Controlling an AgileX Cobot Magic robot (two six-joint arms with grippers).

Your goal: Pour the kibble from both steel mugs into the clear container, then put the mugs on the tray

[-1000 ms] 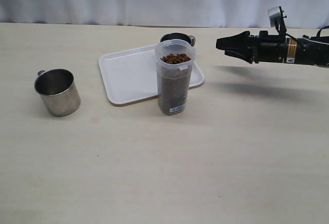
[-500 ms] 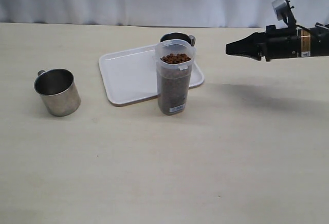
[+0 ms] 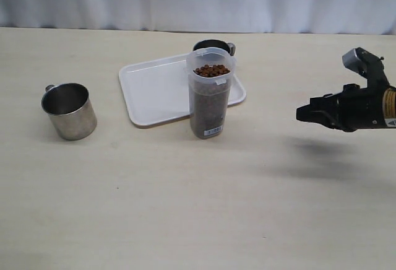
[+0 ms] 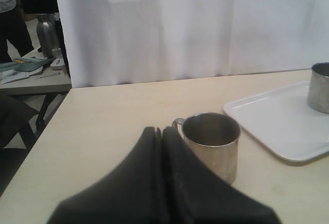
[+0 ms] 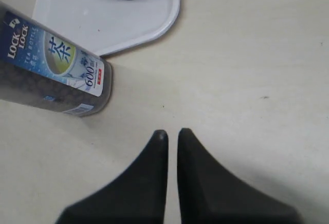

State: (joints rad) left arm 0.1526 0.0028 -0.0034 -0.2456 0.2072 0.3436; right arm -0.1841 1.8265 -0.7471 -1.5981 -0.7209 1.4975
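Observation:
The clear container stands at the tray's near right corner, filled with kibble nearly to the rim. One steel mug stands on the table left of the tray, and no kibble shows inside it. The other mug sits on the tray's far side, mostly hidden behind the container. My right gripper hovers shut and empty to the right of the container, its tips over bare table. My left gripper is shut and empty, well back from the left mug.
A white curtain backs the table. The left wrist view shows the tray with the second mug on it. It also shows the table's end, with a side table of clutter beyond.
My right gripper has shut from open. It has drawn back to the right and dropped lower, away from the tray. The mugs, container and tray have not moved.

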